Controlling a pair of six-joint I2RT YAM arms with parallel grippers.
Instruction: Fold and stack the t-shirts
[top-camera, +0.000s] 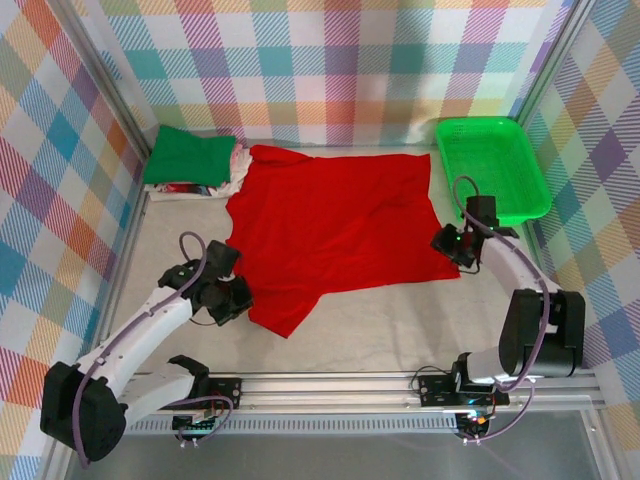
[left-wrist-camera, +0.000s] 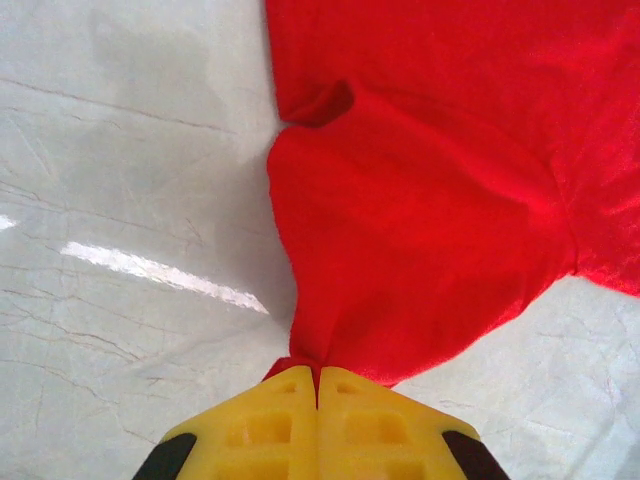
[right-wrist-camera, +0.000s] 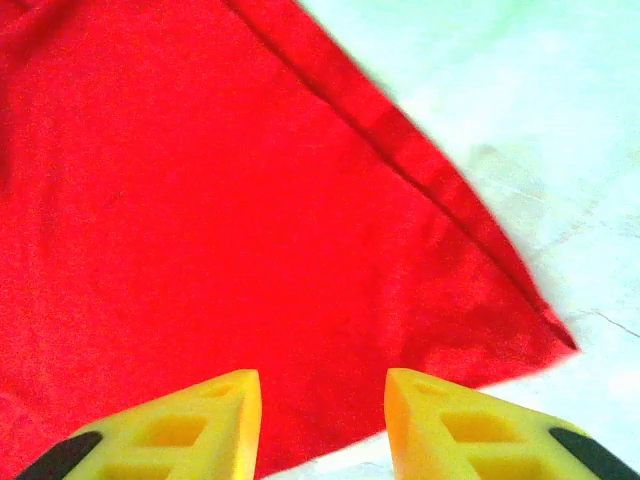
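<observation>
Under the dark green shirt (top-camera: 188, 153) in the far left corner, whitish and pink cloth (top-camera: 236, 168) is mostly covered (how many shirts cannot be told). In the left wrist view the red shirt (left-wrist-camera: 440, 200) runs off the top and right edges, and its pinched edge vanishes between the closed fingers of the left gripper (left-wrist-camera: 318, 372). In the right wrist view it is cut off at left and top; the right gripper (right-wrist-camera: 322, 385) is cropped at the bottom, and whether its parted fingers touch cloth cannot be told.
</observation>
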